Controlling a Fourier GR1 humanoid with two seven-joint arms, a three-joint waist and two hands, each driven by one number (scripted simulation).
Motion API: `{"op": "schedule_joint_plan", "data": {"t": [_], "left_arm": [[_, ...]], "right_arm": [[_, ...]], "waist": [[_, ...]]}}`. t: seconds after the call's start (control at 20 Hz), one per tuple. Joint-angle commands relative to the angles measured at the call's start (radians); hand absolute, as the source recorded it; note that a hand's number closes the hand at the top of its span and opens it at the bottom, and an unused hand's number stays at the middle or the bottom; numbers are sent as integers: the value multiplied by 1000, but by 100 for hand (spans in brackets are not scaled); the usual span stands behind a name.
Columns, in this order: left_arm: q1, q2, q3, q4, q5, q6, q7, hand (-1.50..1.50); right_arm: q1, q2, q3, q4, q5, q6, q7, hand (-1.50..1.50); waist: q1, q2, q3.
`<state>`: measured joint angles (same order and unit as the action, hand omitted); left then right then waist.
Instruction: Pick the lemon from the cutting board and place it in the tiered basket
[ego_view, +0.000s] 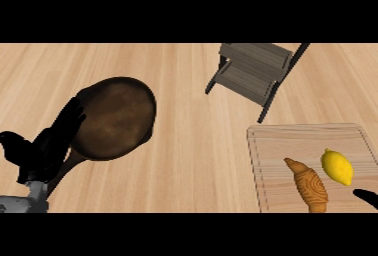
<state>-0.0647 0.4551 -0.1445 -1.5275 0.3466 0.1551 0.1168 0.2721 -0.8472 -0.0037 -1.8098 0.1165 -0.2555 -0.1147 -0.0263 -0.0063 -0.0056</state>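
None of it is done: the lemon (337, 167) lies on the cutting board (280, 150) lower right, apart from the tiered basket (251, 70), the left hand (44, 150) resting with fingers straight, the right hand (365, 196) impossible to read.

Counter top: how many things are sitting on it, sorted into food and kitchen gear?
Food: 2 (lemon, croissant)
Kitchen gear: 3 (pan, cutting board, tiered basket)
Total: 5
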Motion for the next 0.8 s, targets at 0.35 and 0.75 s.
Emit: {"op": "schedule_joint_plan", "data": {"t": [0.35, 0.75], "left_arm": [[24, -38, -29, 1, -27, -6, -19, 0], [35, -40, 16, -48, -47, -28, 33, 0]], "right_arm": [[88, -332, 90, -349, 100, 367, 536, -150], [-128, -95, 229, -292, 247, 412, 773, -150]], "waist": [[18, 4, 2], [37, 7, 5]]}}
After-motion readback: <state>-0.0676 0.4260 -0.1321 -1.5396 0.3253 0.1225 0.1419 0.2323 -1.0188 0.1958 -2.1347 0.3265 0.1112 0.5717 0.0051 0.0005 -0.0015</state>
